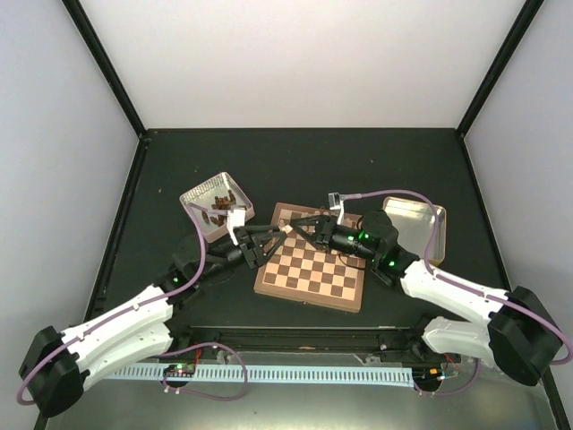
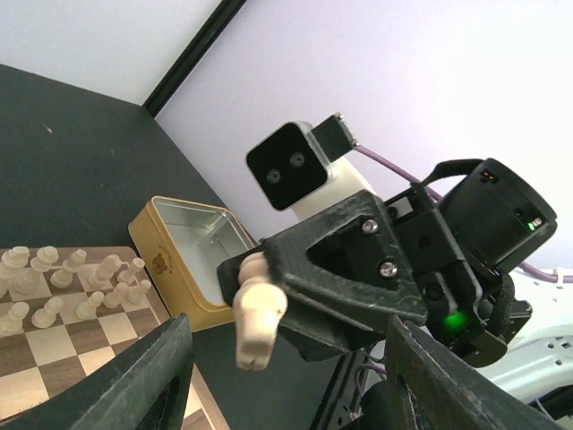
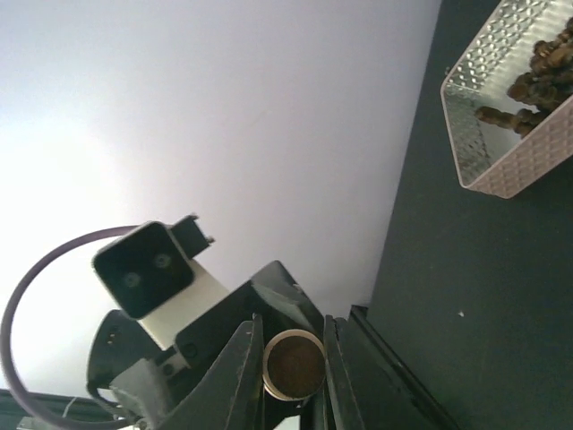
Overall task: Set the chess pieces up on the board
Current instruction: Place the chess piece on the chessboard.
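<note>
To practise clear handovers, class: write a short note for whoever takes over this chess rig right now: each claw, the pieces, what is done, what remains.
Left claw: open, empty, over the board's far-left part.
Right claw: shut on a cream piece, lifted clear of the board.
Done: cream pieces stand in two rows along one board edge.
To do: place the held piece; dark pieces lie in the silver tin, none seen on the board.

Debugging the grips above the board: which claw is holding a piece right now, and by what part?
The right claw holds a cream chess piece by its base end, with the head sticking out. The left claw is open and holds nothing.
</note>
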`<move>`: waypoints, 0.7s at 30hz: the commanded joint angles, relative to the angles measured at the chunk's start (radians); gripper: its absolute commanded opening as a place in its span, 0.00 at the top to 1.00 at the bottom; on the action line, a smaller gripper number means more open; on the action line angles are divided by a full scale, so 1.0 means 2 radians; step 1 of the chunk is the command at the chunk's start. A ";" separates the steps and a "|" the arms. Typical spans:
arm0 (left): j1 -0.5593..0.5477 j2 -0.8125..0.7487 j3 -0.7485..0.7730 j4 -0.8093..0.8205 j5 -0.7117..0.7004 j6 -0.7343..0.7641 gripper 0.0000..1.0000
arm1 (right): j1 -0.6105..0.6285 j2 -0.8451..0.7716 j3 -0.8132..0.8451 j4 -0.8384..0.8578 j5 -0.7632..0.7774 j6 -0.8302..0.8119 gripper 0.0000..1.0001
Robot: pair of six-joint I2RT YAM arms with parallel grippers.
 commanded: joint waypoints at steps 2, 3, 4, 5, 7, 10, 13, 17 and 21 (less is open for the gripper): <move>-0.002 0.015 0.004 0.033 -0.005 -0.019 0.43 | -0.003 0.003 -0.007 0.083 0.001 0.047 0.88; -0.001 0.017 0.006 0.036 -0.005 -0.018 0.47 | -0.004 0.007 -0.008 0.094 -0.003 0.054 0.89; -0.001 0.016 0.006 0.040 -0.007 -0.016 0.51 | -0.003 0.009 -0.009 0.100 -0.005 0.060 0.88; -0.001 0.016 0.006 0.045 -0.009 -0.013 0.55 | -0.003 0.012 -0.009 0.103 -0.008 0.064 0.88; -0.001 0.016 0.007 0.049 -0.011 -0.005 0.60 | -0.003 0.016 -0.010 0.107 -0.012 0.073 0.89; -0.001 0.018 0.010 0.049 -0.020 0.008 0.62 | -0.003 0.018 -0.007 0.105 -0.019 0.079 0.88; -0.001 0.021 0.017 0.043 -0.022 0.024 0.64 | -0.003 0.020 -0.007 0.103 -0.020 0.083 0.89; -0.001 0.032 0.023 0.041 -0.016 0.029 0.73 | -0.003 0.022 -0.007 0.101 -0.022 0.087 0.88; -0.002 0.030 0.020 0.040 -0.028 0.022 0.84 | -0.004 0.023 -0.007 0.098 -0.023 0.085 0.88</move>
